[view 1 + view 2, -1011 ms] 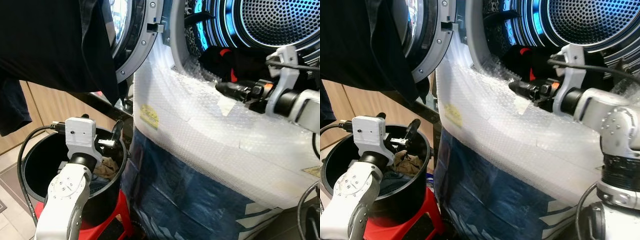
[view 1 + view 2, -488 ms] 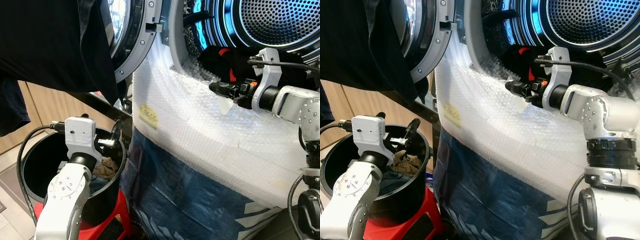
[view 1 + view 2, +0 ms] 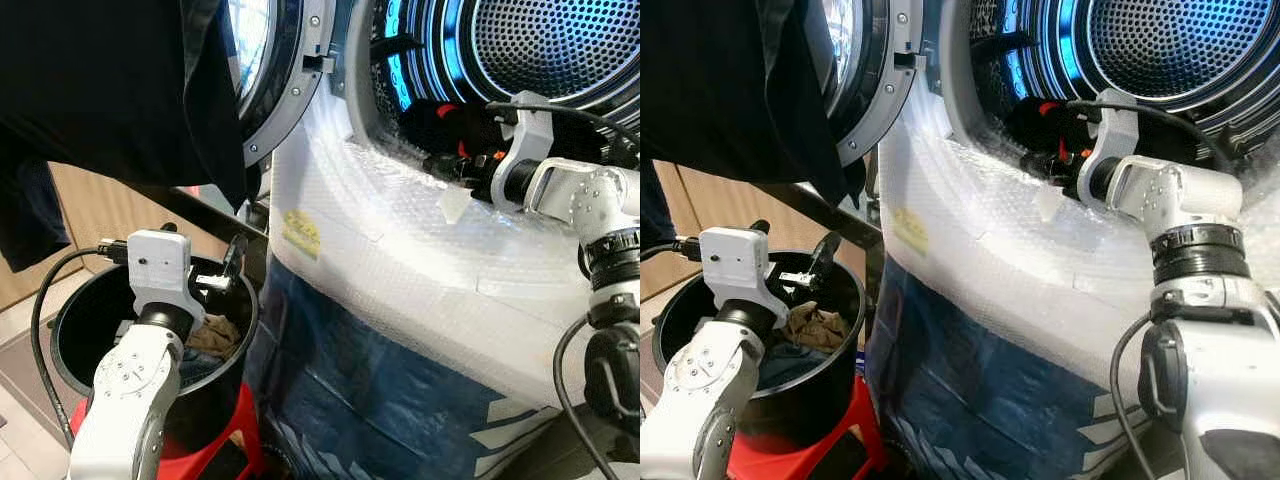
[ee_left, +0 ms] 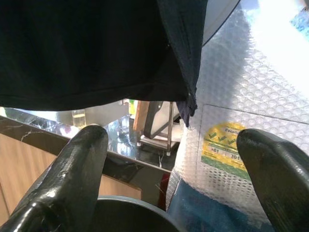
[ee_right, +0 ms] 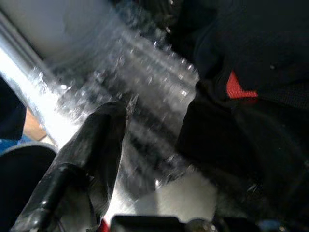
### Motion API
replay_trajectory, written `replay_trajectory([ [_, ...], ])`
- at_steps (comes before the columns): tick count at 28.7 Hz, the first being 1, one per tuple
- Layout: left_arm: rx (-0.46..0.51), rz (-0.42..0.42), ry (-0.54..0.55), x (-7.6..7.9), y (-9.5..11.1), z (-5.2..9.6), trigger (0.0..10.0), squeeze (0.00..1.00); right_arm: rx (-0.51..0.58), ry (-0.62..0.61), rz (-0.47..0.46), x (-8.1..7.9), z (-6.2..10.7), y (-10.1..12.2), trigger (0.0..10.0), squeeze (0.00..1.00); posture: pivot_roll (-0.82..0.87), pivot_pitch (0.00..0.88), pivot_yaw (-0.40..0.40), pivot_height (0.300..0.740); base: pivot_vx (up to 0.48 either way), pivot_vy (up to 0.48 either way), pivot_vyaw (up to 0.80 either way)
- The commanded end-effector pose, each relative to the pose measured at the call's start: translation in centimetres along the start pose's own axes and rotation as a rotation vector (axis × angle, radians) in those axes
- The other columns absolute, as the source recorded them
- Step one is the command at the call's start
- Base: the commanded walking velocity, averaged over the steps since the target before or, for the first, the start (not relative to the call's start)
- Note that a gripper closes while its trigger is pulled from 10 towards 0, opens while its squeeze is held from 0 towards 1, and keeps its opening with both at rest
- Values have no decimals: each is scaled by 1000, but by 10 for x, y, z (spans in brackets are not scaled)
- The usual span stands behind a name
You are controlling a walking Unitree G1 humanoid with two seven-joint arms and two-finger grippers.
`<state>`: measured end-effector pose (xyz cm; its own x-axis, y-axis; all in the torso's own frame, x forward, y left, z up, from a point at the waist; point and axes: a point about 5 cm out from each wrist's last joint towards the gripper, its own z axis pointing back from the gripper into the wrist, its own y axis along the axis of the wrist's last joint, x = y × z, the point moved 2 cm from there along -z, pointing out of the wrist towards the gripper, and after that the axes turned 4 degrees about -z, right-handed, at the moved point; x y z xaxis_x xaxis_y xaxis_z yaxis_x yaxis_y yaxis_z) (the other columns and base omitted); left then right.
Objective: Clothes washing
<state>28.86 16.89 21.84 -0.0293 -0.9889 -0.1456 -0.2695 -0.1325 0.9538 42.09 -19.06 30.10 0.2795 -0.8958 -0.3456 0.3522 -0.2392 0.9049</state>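
Observation:
The washing machine's drum point(image 3: 560, 50) stands open and lit blue, with dark clothes point(image 3: 440, 118) bearing a red patch lying at its mouth. My right gripper point(image 3: 440, 165) reaches over the bubble-wrapped front point(image 3: 400, 250) to the drum's lower rim, right against those dark clothes point(image 5: 251, 58). A black bucket point(image 3: 55, 330) on the left holds a brown garment point(image 3: 215, 335). My left gripper point(image 3: 225, 270) hovers open over the bucket's far rim with nothing between its fingers point(image 4: 77, 169).
A large black garment point(image 3: 100, 90) hangs over the open round door point(image 3: 275, 90), above the bucket. The bucket stands on a red stool point(image 3: 225, 440). Blue sheeting point(image 3: 380, 400) covers the machine's lower front. Wooden cabinets point(image 3: 90, 220) are behind the bucket.
My right arm has swung left and deeper toward the drum's mouth, bringing its gripper up against the dark clothes. The left arm has stayed over the bucket.

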Motion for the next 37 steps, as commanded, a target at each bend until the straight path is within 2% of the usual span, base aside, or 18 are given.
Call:
replay_trajectory([
  [1,3,16,-16,4,3,1,10000,0,86,24,-1,0,9,21,10000,0,216,10,-148,740,0,0,0],
  [6,0,19,-15,4,3,1,10000,0,102,58,16,-3,9,22,10000,0,205,8,-144,740,0,0,0],
  [11,5,21,-26,6,4,-1,10000,0,178,6,-2,-2,6,34,10000,0,206,3,-141,740,0,0,0],
  [13,15,18,-28,6,6,-4,10000,0,256,8,1,-8,6,46,10000,0,213,10,-142,740,0,0,0],
  [17,22,22,-21,6,9,-5,10000,0,274,5,-14,-11,5,50,10000,0,218,13,-145,740,0,0,0],
  [20,22,21,-20,6,9,-4,10000,0,269,-47,-11,-6,2,47,10000,0,222,15,-145,740,0,0,0],
  [24,16,12,-20,5,9,-4,10000,0,229,-150,61,4,-4,36,10000,0,225,19,-142,740,0,0,0],
  [28,15,7,-21,4,9,-4,10000,0,196,-209,89,11,-7,26,10000,0,230,20,-141,740,0,0,0],
  [29,15,5,-22,4,10,-3,10000,0,198,-267,156,17,-8,23,10000,0,236,23,-140,740,0,0,0],
  [33,17,2,-23,4,11,-3,10000,0,241,-307,210,22,-5,28,10000,0,245,23,-141,740,0,0,0],
  [35,16,0,-19,3,11,-3,10000,0,280,-385,150,34,4,35,10000,0,248,21,-139,740,0,0,0],
  [37,15,1,-21,3,11,-2,10000,0,301,-437,136,42,10,38,10000,0,244,17,-137,740,0,0,0],
])
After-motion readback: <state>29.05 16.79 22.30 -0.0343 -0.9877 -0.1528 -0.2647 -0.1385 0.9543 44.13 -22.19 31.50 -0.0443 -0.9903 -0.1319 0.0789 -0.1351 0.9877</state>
